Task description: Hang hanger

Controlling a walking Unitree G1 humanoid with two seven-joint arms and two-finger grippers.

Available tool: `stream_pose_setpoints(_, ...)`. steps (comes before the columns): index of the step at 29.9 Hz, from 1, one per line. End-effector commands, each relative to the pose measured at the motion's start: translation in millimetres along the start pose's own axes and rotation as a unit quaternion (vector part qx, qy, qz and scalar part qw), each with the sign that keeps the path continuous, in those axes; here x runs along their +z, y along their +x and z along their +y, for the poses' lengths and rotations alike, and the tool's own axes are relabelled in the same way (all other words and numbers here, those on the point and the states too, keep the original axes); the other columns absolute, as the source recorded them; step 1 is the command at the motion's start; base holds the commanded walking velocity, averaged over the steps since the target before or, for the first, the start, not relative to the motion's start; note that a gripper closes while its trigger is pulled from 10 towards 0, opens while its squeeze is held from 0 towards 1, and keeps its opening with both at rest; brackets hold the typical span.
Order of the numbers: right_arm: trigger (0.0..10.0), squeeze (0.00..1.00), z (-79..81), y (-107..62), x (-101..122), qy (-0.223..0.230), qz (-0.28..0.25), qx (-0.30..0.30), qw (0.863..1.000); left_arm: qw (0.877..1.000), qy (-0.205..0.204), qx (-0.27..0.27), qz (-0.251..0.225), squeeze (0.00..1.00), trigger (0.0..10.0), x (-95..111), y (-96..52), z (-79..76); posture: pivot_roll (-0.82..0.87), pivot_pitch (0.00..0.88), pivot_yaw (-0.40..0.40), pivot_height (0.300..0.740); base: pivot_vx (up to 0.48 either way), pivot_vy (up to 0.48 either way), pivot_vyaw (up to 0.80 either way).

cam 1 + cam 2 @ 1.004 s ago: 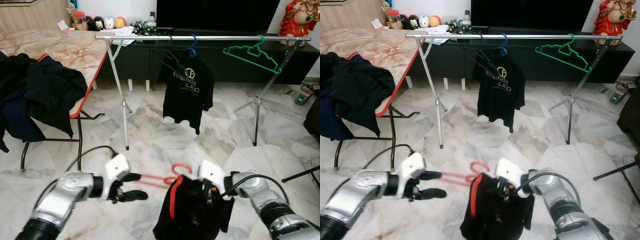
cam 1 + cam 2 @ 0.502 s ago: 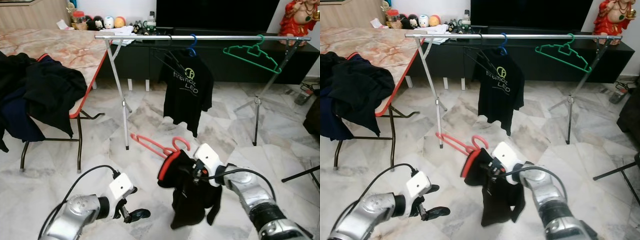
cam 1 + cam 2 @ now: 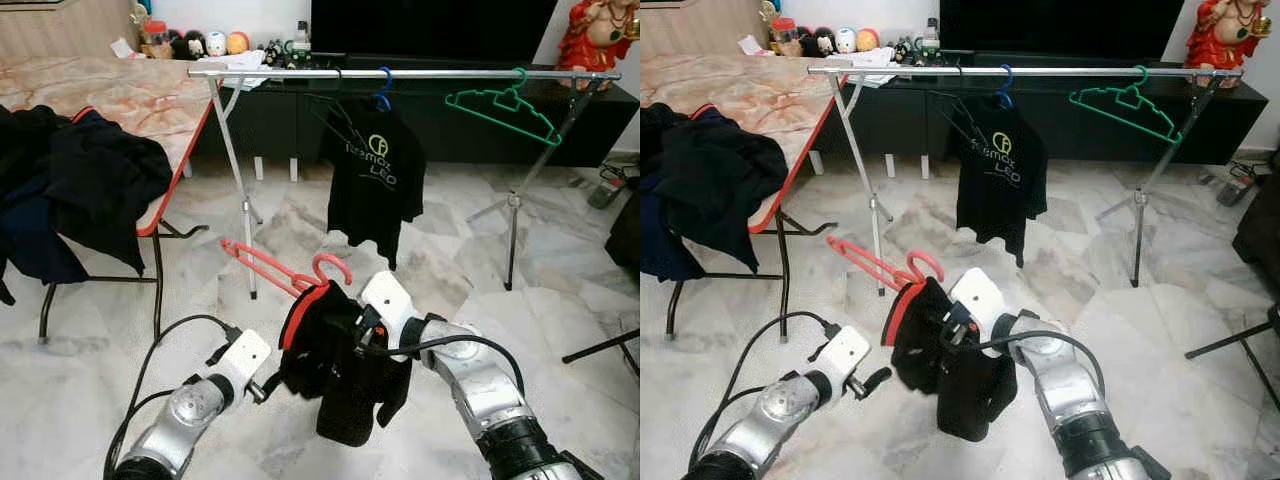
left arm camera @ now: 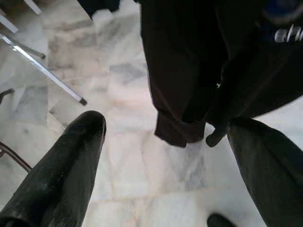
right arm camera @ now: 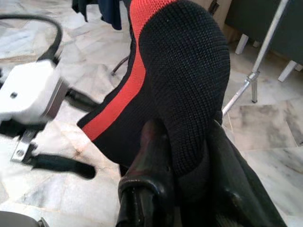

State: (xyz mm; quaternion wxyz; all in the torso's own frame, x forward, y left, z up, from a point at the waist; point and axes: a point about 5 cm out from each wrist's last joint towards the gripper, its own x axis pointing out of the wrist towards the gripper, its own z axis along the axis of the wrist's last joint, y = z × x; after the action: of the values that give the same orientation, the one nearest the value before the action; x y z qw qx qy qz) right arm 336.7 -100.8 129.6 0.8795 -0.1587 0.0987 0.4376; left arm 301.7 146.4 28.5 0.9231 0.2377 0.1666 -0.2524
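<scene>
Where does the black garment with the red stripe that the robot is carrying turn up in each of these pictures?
Left eye view: garment low, centre, on the red hanger.
Right eye view: low, left of centre.
Left wrist view: hanging beyond the open fingers.
Right wrist view: close up, clamped between the fingers.
Shared landmark: marble floor.

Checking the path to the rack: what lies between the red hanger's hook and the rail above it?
The hanging black T-shirt, with marble floor and the black cabinet behind it, per the left eye view; the red hanger sits below the rail.

Pale veined marble tile floor (image 3: pixel 560 300), long low black cabinet (image 3: pixel 450 120) along the far wall, large dark screen (image 3: pixel 430 25) above it, folding table with pink marble-pattern top and red edge (image 3: pixel 150 100), red seated figurine (image 3: pixel 598 35), small round figurines (image 3: pixel 200 43).
</scene>
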Motion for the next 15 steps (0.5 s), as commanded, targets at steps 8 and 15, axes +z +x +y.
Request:
stream_pose_setpoints(8,0.0,0.00,18.5,5.2,29,0.005,-0.037,0.014,0.999,0.999,0.037,0.009,-0.001,0.00,10.0,-3,5.0,-8.5,0.01,0.120,-0.025,0.740,0.000,0.000,0.00)
stream_pose_setpoints(15,0.0,0.00,32.0,6.8,41,0.010,-0.054,0.035,0.998,0.998,0.033,0.053,0.000,0.00,10.0,-3,7.6,-2.9,0.00,0.109,-0.027,0.740,0.000,0.000,0.00)
